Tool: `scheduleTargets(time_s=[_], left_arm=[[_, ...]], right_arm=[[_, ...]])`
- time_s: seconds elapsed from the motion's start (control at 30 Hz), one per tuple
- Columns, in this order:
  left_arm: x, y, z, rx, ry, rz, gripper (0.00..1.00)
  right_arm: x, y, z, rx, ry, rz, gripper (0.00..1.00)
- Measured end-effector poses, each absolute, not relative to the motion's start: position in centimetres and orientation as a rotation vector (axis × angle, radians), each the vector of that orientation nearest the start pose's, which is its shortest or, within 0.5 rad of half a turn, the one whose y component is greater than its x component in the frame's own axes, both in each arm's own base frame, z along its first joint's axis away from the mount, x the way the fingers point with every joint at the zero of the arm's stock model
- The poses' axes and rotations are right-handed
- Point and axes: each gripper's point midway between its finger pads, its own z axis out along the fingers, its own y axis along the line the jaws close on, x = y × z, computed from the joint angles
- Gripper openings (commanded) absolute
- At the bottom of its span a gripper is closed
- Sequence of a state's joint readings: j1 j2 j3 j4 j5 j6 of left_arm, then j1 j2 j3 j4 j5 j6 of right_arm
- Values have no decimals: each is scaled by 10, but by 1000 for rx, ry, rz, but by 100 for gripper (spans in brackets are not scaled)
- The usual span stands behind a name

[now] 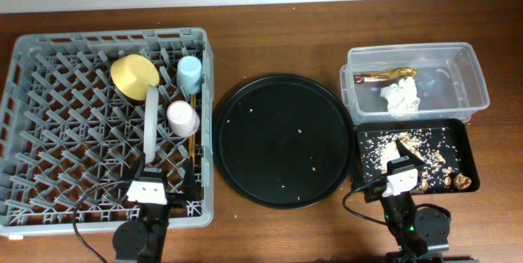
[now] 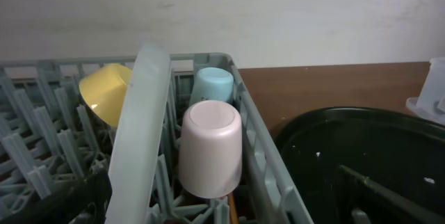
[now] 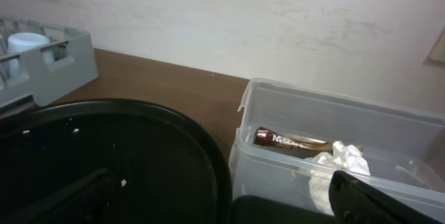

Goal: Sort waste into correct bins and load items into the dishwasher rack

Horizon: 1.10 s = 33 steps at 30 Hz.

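Note:
The grey dishwasher rack [image 1: 106, 38] holds the yellow bowl [image 1: 135, 77], light blue cup [image 1: 189, 73], upside-down pink cup [image 1: 183, 118] and the pale plate [image 1: 151, 120] standing on edge. A sliver of the wooden chopsticks [image 1: 193, 144] shows beside the pink cup. The clear tub [image 1: 470, 75] holds the gold-brown wrapper [image 1: 391, 75] and white tissue [image 1: 402, 97]. The black tray [image 1: 466, 136] holds tan food scraps [image 1: 413, 142]. My left gripper [image 1: 163, 171] is open and empty at the rack's near edge. My right gripper [image 1: 400, 165] is open and empty over the black tray's near edge.
A large round black tray [image 1: 284, 140] with a few crumbs lies between the rack and the bins. In the right wrist view the tub [image 3: 278, 140] stands right beside the round tray's rim [image 3: 208, 147]. A pale wall runs behind the table.

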<state>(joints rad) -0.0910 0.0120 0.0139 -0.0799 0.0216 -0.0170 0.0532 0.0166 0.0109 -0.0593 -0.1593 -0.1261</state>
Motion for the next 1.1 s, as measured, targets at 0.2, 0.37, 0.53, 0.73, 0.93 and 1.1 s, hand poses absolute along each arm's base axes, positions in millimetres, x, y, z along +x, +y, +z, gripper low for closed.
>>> scheduleTargets(time_s=[0.2, 0.37, 0.53, 0.73, 0.93, 1.1], left_arm=[[246, -13, 158, 55, 1648, -41, 100], [246, -13, 158, 55, 1648, -41, 100], [246, -13, 158, 55, 1648, -41, 100], [246, -13, 158, 55, 1648, -41, 100], [246, -13, 158, 55, 1648, -41, 100], [246, -13, 158, 55, 1648, -41, 100]], right_arm=[[243, 40, 161, -267, 1614, 74, 99], [243, 40, 161, -267, 1614, 74, 99], [243, 40, 161, -268, 1613, 74, 99], [243, 40, 161, -267, 1614, 74, 99], [243, 40, 161, -268, 1613, 74, 99], [243, 40, 161, -267, 1614, 74, 99]])
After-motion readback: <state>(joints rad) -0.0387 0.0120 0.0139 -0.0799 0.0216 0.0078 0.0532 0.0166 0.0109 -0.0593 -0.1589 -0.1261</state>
